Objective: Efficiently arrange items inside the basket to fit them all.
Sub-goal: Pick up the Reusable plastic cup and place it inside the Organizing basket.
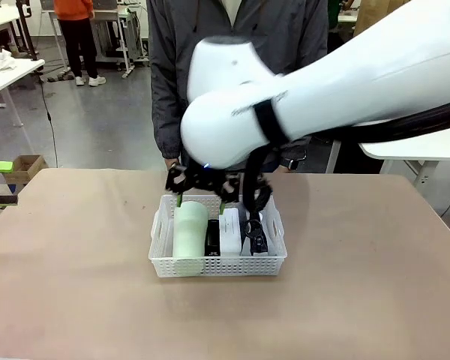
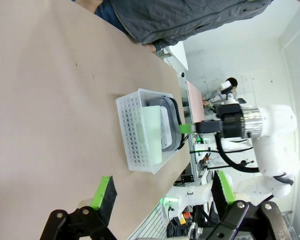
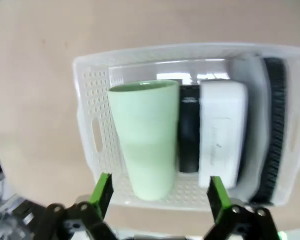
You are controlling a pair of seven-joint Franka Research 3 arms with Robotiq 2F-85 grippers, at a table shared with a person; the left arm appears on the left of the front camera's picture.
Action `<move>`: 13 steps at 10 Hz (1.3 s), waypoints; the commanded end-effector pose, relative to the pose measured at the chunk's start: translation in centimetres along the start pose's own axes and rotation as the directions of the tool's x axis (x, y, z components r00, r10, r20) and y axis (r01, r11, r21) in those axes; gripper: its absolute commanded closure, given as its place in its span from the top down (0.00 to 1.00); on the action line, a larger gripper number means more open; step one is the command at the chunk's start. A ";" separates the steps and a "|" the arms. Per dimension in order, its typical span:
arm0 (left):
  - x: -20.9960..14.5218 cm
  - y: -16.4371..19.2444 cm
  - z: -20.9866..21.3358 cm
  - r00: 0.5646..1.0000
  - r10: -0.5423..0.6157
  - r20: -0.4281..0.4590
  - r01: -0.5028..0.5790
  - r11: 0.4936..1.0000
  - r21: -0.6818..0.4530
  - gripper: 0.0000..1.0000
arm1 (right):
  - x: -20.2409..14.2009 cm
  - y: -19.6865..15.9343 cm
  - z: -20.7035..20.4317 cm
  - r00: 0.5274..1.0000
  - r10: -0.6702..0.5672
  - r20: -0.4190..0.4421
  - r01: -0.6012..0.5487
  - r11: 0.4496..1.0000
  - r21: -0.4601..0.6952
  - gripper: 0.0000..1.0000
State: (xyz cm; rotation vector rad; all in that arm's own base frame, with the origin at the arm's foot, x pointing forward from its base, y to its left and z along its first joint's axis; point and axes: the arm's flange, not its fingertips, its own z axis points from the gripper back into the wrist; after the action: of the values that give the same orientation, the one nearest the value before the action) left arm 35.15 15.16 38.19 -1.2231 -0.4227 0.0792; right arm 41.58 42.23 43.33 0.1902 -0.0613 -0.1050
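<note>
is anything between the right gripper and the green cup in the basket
Nothing visible. In the right wrist view the right gripper is open just above the pale green cup, which lies on its side in the basket beside the black stapler. The gap between its fingers and the cup looks free.

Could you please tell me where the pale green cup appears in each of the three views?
Front view: pale green cup lies at the left end of the white basket.
Left wrist view: cup centre, in the basket's nearer side.
Right wrist view: cup centre-left.
Shared landmark: the white box near it.
</note>
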 end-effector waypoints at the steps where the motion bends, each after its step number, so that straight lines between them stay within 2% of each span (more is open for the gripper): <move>1: -0.1 -0.4 0.0 1.000 0.011 -0.004 -0.011 1.000 0.006 1.00 | -0.8 -8.5 4.2 0.991 0.097 -0.090 -0.085 0.987 0.134 1.00; 2: -0.1 -0.4 0.0 1.000 0.011 -0.004 -0.011 1.000 0.006 1.00 | -0.5 -13.2 6.0 0.972 0.165 -0.165 -0.111 0.950 0.293 1.00; 3: -0.1 -0.4 0.0 1.000 0.011 -0.004 -0.011 1.000 0.006 1.00 | -0.6 -17.3 7.5 0.966 0.193 -0.171 -0.098 0.888 0.449 1.00; 6: -0.1 -0.4 0.0 1.000 0.011 -0.004 -0.011 1.000 0.006 1.00 | -2.0 -29.6 8.9 0.995 0.012 -0.100 0.054 0.771 0.634 1.00; 7: -0.1 -0.4 0.0 1.000 0.011 -0.004 -0.011 1.000 0.006 1.00 | -3.0 -34.3 8.4 0.996 -0.021 -0.086 0.076 0.696 0.714 1.00; 8: -0.1 -0.4 0.0 1.000 0.011 -0.004 -0.011 1.000 0.006 1.00 | -4.0 -38.2 7.4 0.997 -0.056 -0.059 0.080 0.588 0.805 1.00; 9: -0.1 -0.4 0.0 1.000 0.011 -0.004 -0.011 1.000 0.006 1.00 | -5.1 -41.2 5.9 0.990 -0.134 -0.047 0.110 0.514 0.851 1.00; 10: -0.1 -0.4 0.0 1.000 0.011 -0.004 -0.011 1.000 0.006 1.00 | -6.0 -43.3 4.3 0.986 -0.163 -0.045 0.117 0.465 0.878 1.00; 11: -0.1 -0.4 0.0 1.000 0.011 -0.004 -0.011 1.000 0.006 1.00 | -6.6 -44.7 2.6 0.981 -0.189 -0.053 0.131 0.429 0.894 1.00; 12: -0.1 -0.4 0.0 1.000 0.011 -0.004 -0.011 1.000 0.006 1.00 | -6.6 -44.8 1.4 0.969 -0.229 -0.091 0.186 0.439 0.879 1.00; 13: -0.1 -0.4 0.0 1.000 0.011 -0.004 -0.011 1.000 0.006 1.00 | -2.0 -45.3 7.0 0.977 -0.202 -0.067 0.158 0.481 0.862 1.00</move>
State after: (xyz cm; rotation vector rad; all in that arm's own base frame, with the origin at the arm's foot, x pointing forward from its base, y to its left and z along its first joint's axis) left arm 35.14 15.11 38.13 -1.2234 -0.4208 0.0796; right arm 35.05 -4.39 38.77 1.2611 -0.1257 -0.3331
